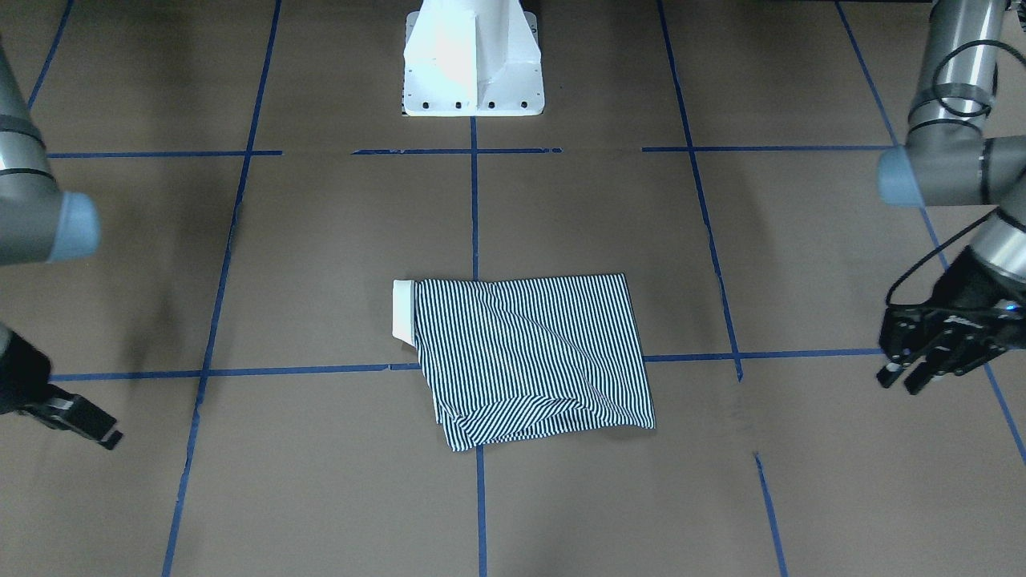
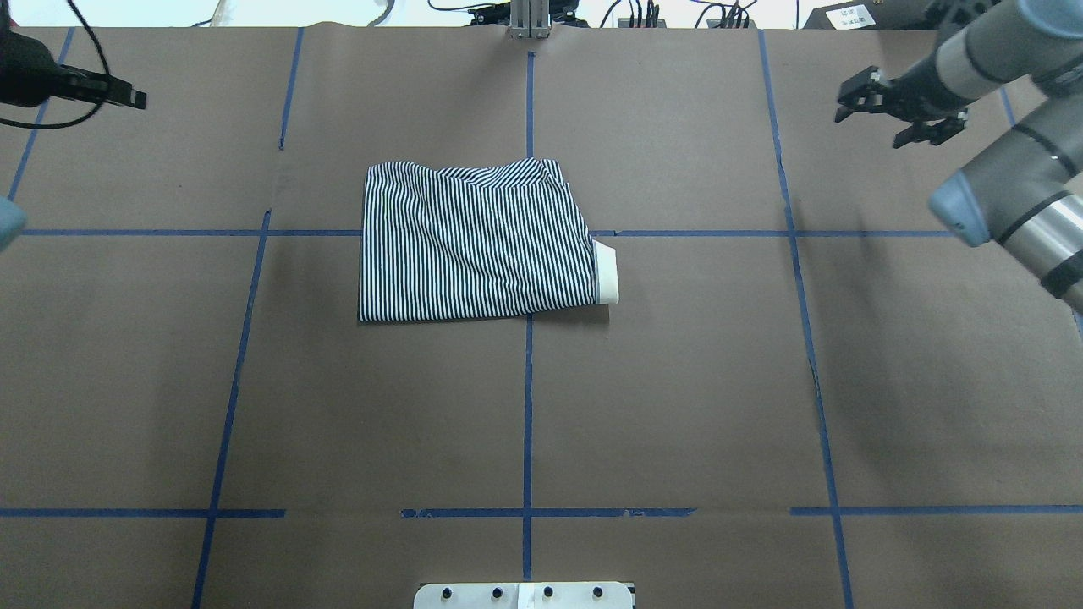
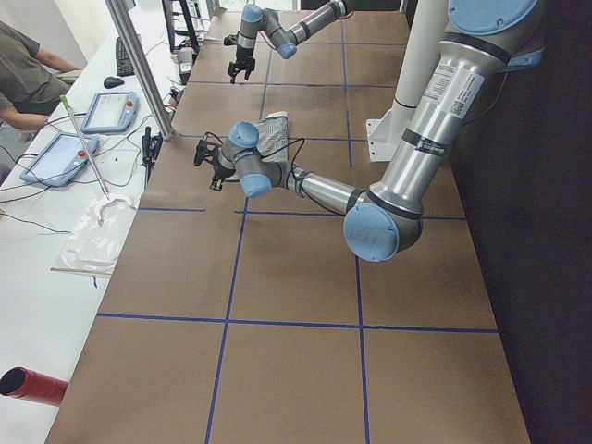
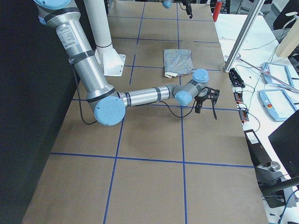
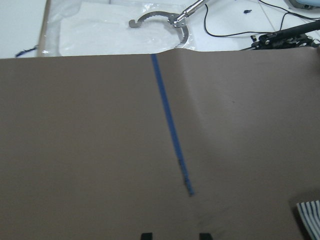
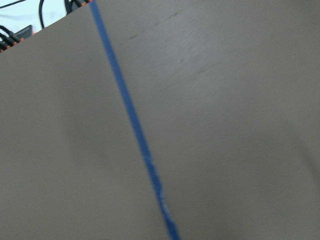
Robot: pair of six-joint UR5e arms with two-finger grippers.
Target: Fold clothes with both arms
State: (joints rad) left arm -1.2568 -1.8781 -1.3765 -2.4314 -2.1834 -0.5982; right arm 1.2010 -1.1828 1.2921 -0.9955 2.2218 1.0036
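The striped polo shirt [image 2: 474, 245] lies folded into a rough rectangle on the brown desk [image 2: 677, 381]. It sits a little beyond the middle toward the far edge, straddling the blue tape line [image 2: 528, 406] that runs outward from the white pedestal [image 1: 473, 56]. Its cream collar [image 2: 607, 272] sticks out at the right end of the fold. The edge nearer the robot is straight, while the far edge shows a loose, rumpled layer of cloth.

The left arm [image 1: 954, 96] reaches over the far left part of the desk, well apart from the shirt. The left jaws hang above bare paper, released, with both tips apart at the bottom of the left wrist view. A striped corner of the shirt shows at that view's lower right.

The right arm [image 2: 1015, 161] stretches toward the far right corner, also well apart from the shirt. The right jaws are spread and grasp nothing, above the desk near a tape line.

Beyond the far edge a person [image 3: 23, 79] sits at a white side desk [image 3: 55, 231] that carries a blue-edged tablet [image 3: 109, 111]
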